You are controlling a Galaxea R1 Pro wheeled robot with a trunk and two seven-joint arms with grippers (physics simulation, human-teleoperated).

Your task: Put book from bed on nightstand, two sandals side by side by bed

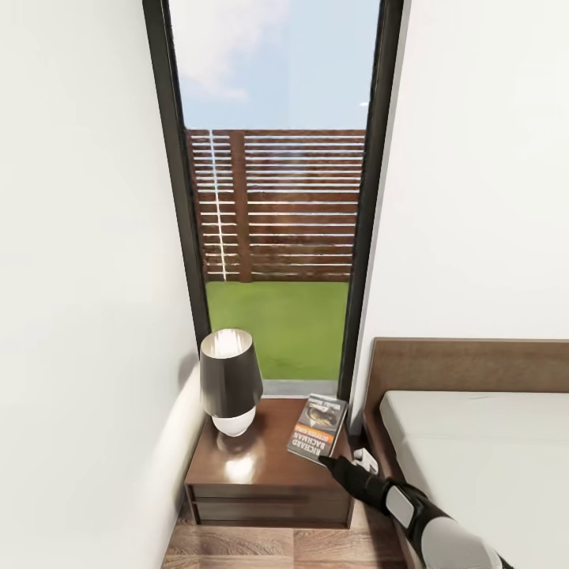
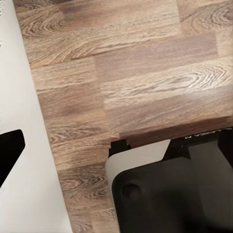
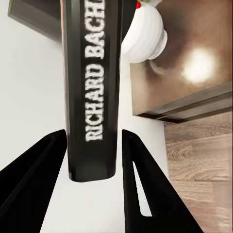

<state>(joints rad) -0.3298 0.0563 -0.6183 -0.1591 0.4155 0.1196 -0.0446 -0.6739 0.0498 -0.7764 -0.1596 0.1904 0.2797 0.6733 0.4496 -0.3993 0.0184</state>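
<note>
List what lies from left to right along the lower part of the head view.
White wall → lamp → book, held over the nightstand → right pincer → bed.

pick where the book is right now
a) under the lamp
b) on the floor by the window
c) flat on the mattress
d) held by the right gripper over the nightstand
d: the book sits tilted above the nightstand, its lower edge at the right gripper, and the right wrist view shows its spine between the two fingers.
</note>
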